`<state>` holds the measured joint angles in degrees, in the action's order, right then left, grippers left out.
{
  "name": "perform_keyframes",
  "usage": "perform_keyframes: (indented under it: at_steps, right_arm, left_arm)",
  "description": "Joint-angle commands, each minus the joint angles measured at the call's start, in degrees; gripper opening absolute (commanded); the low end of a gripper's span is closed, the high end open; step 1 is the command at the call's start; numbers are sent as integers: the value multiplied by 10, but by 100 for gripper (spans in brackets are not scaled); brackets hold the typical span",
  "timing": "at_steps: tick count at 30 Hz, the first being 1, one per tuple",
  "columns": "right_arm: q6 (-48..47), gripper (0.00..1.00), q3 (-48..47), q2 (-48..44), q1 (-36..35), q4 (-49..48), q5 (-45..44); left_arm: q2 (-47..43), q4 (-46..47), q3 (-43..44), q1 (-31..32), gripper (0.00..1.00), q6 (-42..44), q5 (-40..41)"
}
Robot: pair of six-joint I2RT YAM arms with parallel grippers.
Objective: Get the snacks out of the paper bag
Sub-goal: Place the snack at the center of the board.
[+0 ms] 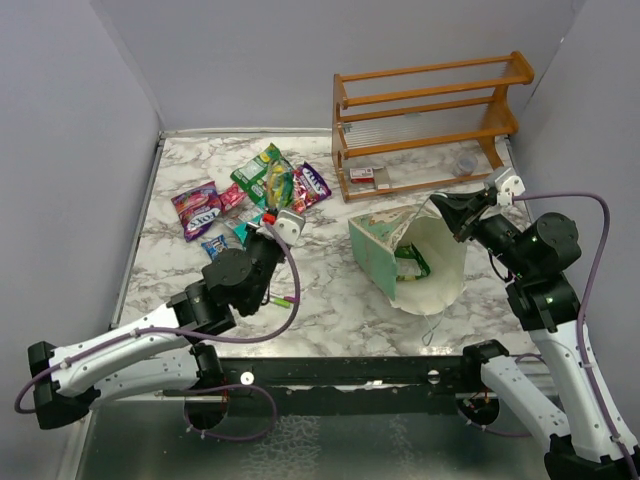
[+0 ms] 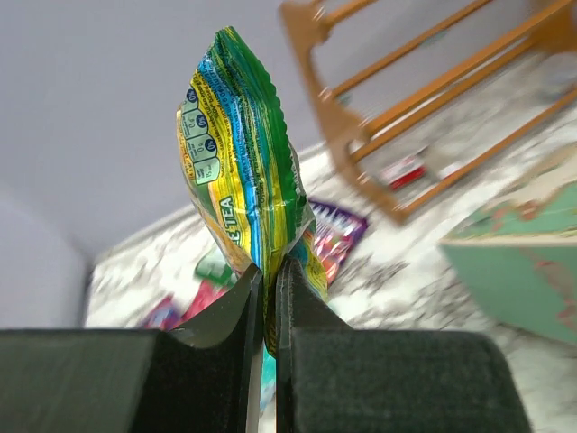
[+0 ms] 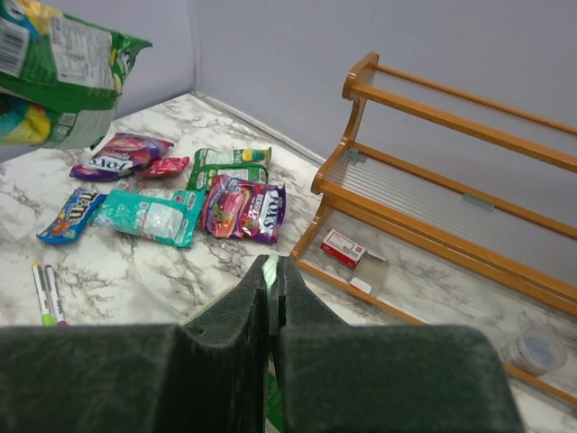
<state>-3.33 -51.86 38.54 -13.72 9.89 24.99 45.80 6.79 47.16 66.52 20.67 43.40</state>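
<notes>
Glossy crinkled plastic snack packets (image 3: 243,207), matt paper bag (image 1: 375,250), marble-look table (image 1: 330,290) — smooth, varnished wooden rack (image 1: 430,142)

In the right wrist view we lose the green packet (image 3: 56,77) past the top-left edge. In the left wrist view the loose packets (image 2: 338,236) blur and the paper bag (image 2: 527,262) runs off the right side. From above, the left arm (image 1: 235,282) covers part of the teal packet (image 1: 238,232), and we glimpse only part of the packet inside the bag (image 1: 412,263).

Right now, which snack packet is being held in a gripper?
The yellow-green packet, pinched upright in the left gripper; the other packets lie on the table or in the bag.
</notes>
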Motion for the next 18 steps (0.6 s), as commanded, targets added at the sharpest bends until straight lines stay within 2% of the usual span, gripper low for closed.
perform_keyframes:
  at_steps: [1, 5, 7, 13, 18]
  right_arm:
    - [-1, 2, 1, -7, 0, -24, -3]
    - [3, 2, -3, -7, 0, -23, 4]
    - [2, 2, -4, -9, 0, -20, 4]
    - [3, 2, -6, -14, 0, -18, 7]
    - [3, 2, -10, -18, 0, -9, 6]
  left_arm:
    - [15, -50, -40, -67, 0, -84, 95]
    - [74, -146, -57, -114, 0, -198, 89]
    - [99, -160, -61, -124, 0, -228, 85]
    - [183, -124, -74, -133, 0, -244, 30]
    - [279, -151, -45, -135, 0, -265, 18]
